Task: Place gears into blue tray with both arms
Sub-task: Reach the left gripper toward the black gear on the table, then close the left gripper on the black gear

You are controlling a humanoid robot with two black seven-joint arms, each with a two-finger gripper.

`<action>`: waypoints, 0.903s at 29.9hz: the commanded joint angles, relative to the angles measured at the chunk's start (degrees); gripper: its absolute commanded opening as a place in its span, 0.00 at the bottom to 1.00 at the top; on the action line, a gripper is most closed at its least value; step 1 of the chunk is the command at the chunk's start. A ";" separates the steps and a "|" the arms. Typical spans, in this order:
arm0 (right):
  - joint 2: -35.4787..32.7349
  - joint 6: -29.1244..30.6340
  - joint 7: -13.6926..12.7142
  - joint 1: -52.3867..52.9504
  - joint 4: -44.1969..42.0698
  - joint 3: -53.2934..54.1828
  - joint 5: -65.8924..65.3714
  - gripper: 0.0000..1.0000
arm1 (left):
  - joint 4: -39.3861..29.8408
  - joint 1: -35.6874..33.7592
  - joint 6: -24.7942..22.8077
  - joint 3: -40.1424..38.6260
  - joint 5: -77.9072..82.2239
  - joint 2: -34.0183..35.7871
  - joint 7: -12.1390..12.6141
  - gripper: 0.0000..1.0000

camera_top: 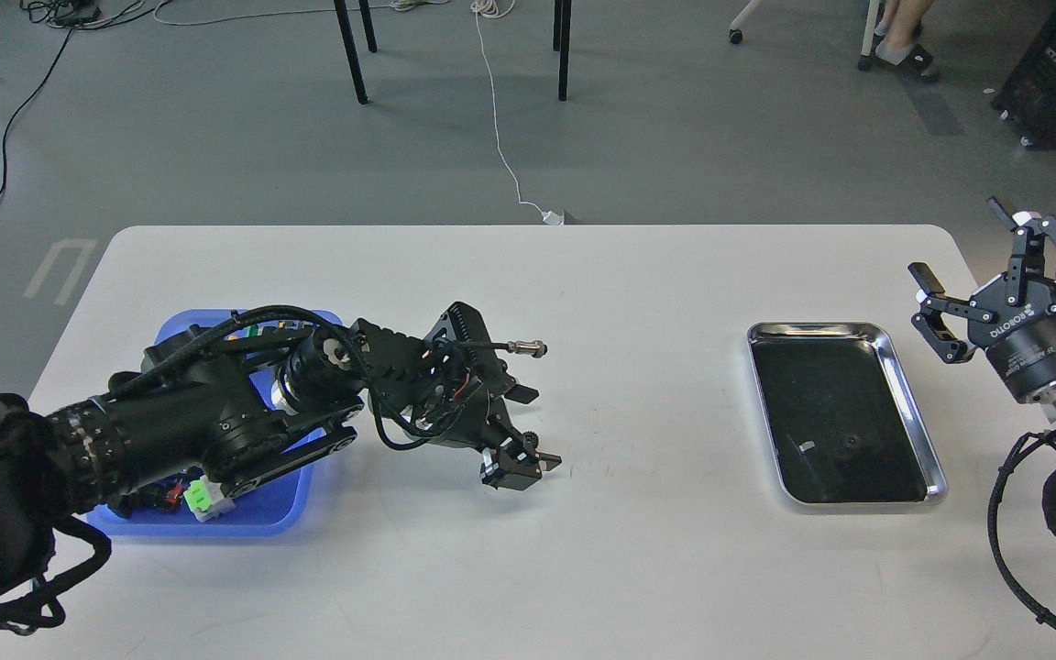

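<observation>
- Head view, progress: the blue tray (285, 522) sat at the table's near-left, largely covered by the left arm; only coloured switch parts (198, 496) showed in it, and whether any gear already lay there could not be told.
- No gear showed on the dark floor of the steel tray (936, 477) at the right, so by my reading none was left to move there.
- The left gripper (528, 429) hung low over the bare table (638, 550) just right of the blue tray, fingers spread a moderate way; a small toothed piece (531, 439) seemed to sit at the lower finger, but I could not tell if it was held.
- The right gripper (995, 266) stood raised beside the steel tray's far-right corner, fingers wide apart, holding nothing.
- Room: the middle of the table between the trays was open; the right arm was near the table's right edge, and the steel tray's raised rim lay between it and the tray's floor.
</observation>
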 commanded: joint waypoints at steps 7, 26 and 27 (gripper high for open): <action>0.01 0.00 0.00 -0.09 0.01 -0.01 0.00 0.98 | 0.73 0.24 0.63 1.05 -0.01 0.57 0.00 0.59; -0.08 0.00 0.00 -0.26 0.01 0.78 0.00 0.98 | 0.91 0.77 0.54 1.39 -0.01 0.75 0.00 0.18; -0.08 0.00 0.00 -0.26 0.01 0.78 0.00 0.98 | 0.91 0.77 0.54 1.48 -0.01 0.84 0.00 0.17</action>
